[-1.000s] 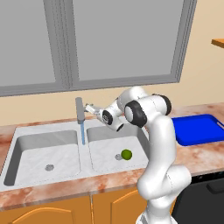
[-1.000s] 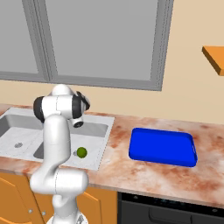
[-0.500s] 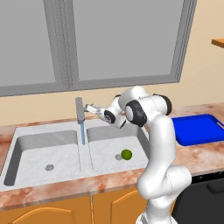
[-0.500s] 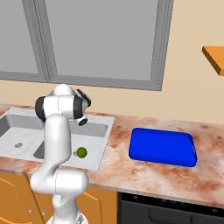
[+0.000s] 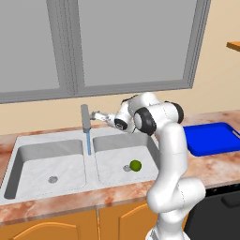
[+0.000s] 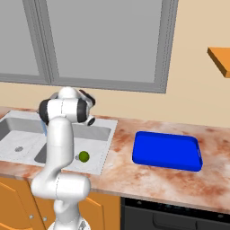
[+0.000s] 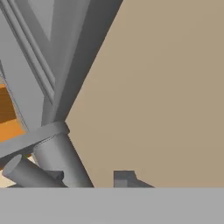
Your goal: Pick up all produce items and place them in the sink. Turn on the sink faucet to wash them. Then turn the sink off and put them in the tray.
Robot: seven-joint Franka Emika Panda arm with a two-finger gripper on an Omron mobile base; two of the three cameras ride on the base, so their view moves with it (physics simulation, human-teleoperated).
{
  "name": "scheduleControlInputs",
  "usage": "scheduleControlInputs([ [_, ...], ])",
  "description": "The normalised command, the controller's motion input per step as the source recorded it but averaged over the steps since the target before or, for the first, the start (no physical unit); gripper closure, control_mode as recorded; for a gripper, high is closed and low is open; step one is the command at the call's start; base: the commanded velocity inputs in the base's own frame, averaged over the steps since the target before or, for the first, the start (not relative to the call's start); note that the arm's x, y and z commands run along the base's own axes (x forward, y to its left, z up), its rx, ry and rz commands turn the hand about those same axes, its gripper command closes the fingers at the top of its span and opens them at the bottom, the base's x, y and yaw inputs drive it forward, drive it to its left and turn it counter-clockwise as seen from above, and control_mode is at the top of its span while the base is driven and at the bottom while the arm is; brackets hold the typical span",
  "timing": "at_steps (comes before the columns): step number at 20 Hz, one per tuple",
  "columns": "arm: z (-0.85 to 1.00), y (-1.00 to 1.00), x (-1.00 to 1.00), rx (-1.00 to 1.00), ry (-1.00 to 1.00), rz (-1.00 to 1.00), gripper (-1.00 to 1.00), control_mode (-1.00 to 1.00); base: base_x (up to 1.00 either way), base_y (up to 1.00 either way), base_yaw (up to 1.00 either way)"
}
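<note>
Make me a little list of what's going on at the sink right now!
fruit: one small green lime sits in the right bowl beside the drain
sink: two bowls, pale marbled
faucet: a blue stream of water runs down from it
gripper: up at the faucet's right side; open or shut is unclear
tray: blue, on the counter right of the sink, nothing in it

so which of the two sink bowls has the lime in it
The right bowl, on the tray side. The lime sits by its drain; the left bowl holds just its drain, and water runs from the faucet.
</note>
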Motion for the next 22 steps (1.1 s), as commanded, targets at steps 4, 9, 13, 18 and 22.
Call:
scheduleControlInputs([
  [4,0.34,0.55,0.1,-0.03,-0.04,0.18,1.0,-1.0,0.0,0.0,0.0],
  [9,0.38,0.64,0.03,-0.06,-0.02,0.18,1.0,-1.0,0.0,0.0,0.0],
  [13,0.47,0.7,0.0,-0.08,-0.05,0.15,1.0,-1.0,0.0,0.0,0.0],
  [18,0.49,0.72,0.0,-0.1,-0.1,0.16,1.0,-1.0,0.0,0.0,0.0],
  [22,0.47,0.73,0.0,-0.1,-0.12,0.16,1.0,-1.0,0.0,0.0,0.0],
])
